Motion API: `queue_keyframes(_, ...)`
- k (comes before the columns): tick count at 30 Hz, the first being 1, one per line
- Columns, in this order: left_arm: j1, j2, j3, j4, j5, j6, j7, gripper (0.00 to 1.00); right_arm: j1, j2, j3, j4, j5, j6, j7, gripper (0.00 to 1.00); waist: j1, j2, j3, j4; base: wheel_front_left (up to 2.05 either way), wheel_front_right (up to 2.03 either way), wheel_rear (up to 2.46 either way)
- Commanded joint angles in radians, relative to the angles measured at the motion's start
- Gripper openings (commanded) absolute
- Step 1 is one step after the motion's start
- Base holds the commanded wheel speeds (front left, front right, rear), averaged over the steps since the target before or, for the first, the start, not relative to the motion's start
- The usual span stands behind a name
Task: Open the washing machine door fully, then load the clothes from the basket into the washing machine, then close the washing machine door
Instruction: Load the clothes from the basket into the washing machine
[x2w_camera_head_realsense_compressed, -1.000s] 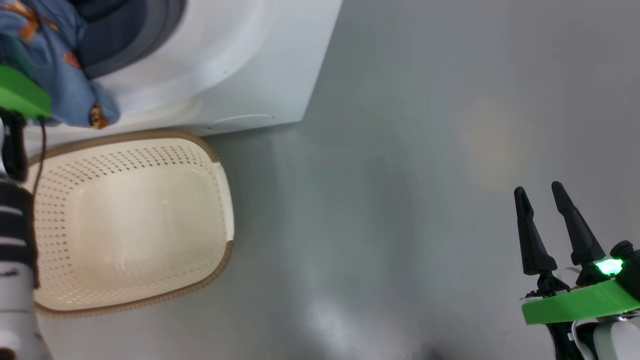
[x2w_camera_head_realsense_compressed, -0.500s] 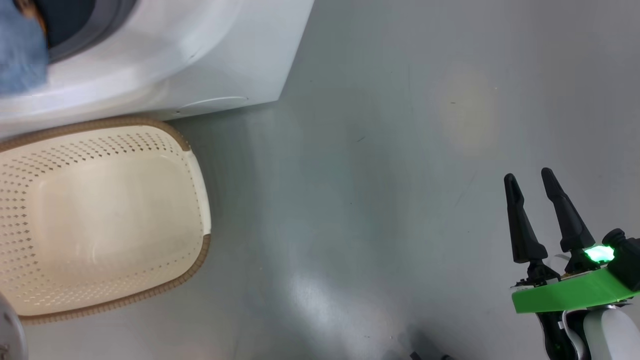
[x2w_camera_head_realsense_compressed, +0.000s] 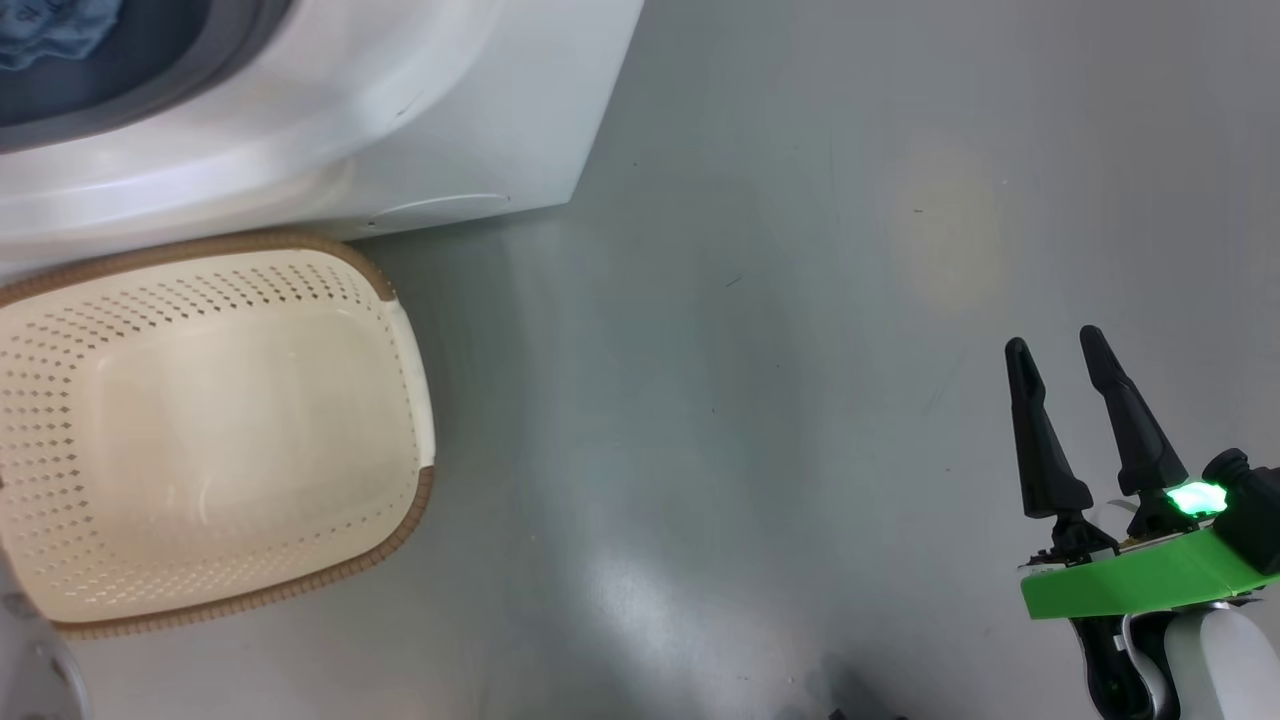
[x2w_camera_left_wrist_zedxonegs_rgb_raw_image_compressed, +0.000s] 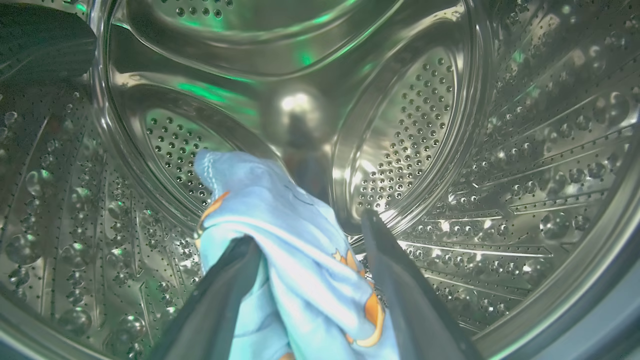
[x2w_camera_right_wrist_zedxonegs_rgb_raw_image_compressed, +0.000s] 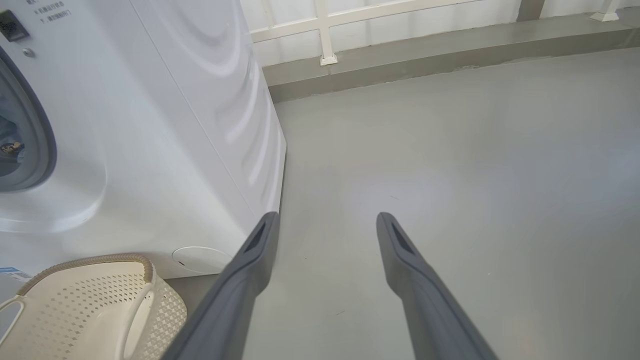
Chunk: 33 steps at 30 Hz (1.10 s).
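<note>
In the left wrist view my left gripper (x2w_camera_left_wrist_zedxonegs_rgb_raw_image_compressed: 307, 229) is deep inside the washing machine's steel drum (x2w_camera_left_wrist_zedxonegs_rgb_raw_image_compressed: 415, 125). Its fingers stand apart and open, with the light blue clothes (x2w_camera_left_wrist_zedxonegs_rgb_raw_image_compressed: 295, 270) lying loose between them and against the left finger. The head view shows the white washing machine (x2w_camera_head_realsense_compressed: 450, 110) at the top left, a bit of the clothes (x2w_camera_head_realsense_compressed: 55, 25) inside its opening, and the cream basket (x2w_camera_head_realsense_compressed: 220, 243) in front of it with nothing in it. My right gripper (x2w_camera_head_realsense_compressed: 1050, 345) hangs open over the floor at the lower right. The washing machine door is out of view.
Grey floor (x2w_camera_head_realsense_compressed: 750, 350) stretches to the right of the machine and basket. In the right wrist view the right gripper (x2w_camera_right_wrist_zedxonegs_rgb_raw_image_compressed: 327, 217) points past the machine's side (x2w_camera_right_wrist_zedxonegs_rgb_raw_image_compressed: 200, 100) toward a low kerb and white railing (x2w_camera_right_wrist_zedxonegs_rgb_raw_image_compressed: 325, 35) at the back.
The left gripper, which was shut on the clothes at the machine's opening, has gone into the drum and opened. The head camera has shifted a little. The right gripper stays put.
</note>
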Motion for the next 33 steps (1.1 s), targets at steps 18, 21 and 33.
queue_keyframes(18, 0.092, 0.014, 0.027, 0.011, 0.010, -0.011, -0.005, 1.00, 0.027, -0.026, 0.022, -0.023, 0.004, 0.006, -0.005, 1.00, 0.0000, 0.0000, -0.026, 0.019, 0.00, 0.00, 0.00)
queue_keyframes(21, 0.107, 0.009, 0.029, 0.019, 0.010, -0.012, -0.005, 1.00, 0.028, -0.024, 0.025, -0.021, 0.004, 0.006, -0.005, 1.00, 0.0000, 0.0000, -0.033, 0.021, 0.00, 0.00, 0.00)
queue_keyframes(33, 0.217, -0.047, 0.060, -0.014, -0.007, -0.017, -0.005, 1.00, 0.035, -0.038, 0.017, -0.022, -0.001, 0.006, -0.005, 1.00, 0.0000, 0.0000, -0.065, 0.049, 0.00, 0.00, 0.00)
